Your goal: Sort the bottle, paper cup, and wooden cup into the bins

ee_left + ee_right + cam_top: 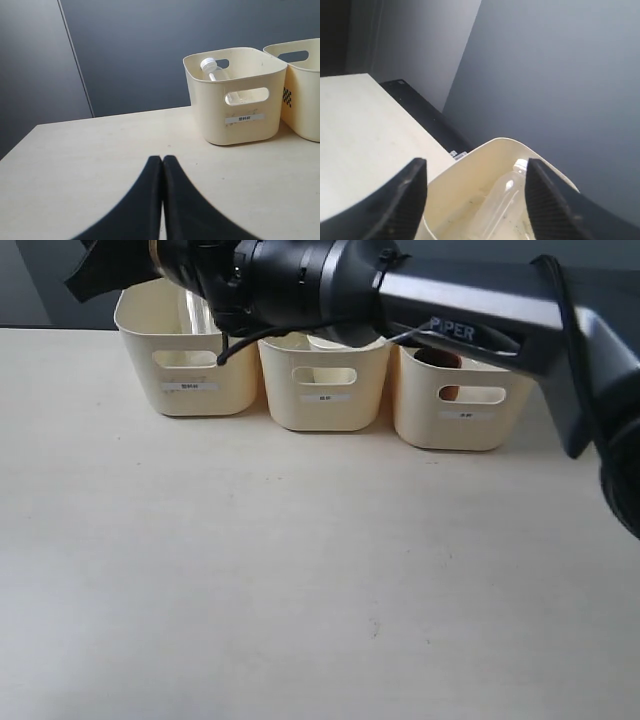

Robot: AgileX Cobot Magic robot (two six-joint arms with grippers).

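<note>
Three cream bins stand in a row at the back: left [140,360], middle [290,400], right [420,415]. The clear bottle [502,200] with its white cap leans inside the left bin [465,165], also visible as the bottle [212,69]. A white paper cup rim [328,341] shows in the middle bin. The brown wooden cup [437,358] sits in the right bin. My right gripper [476,162] hangs open over the left bin, its fingers apart from the bottle and holding nothing. My left gripper [162,158] is shut and empty, well above the table, short of the left bin [220,120].
The right arm [460,325] stretches across above all three bins from the right side. A dark wall stands close behind the bins. The cream table [300,570] spreads in front of them.
</note>
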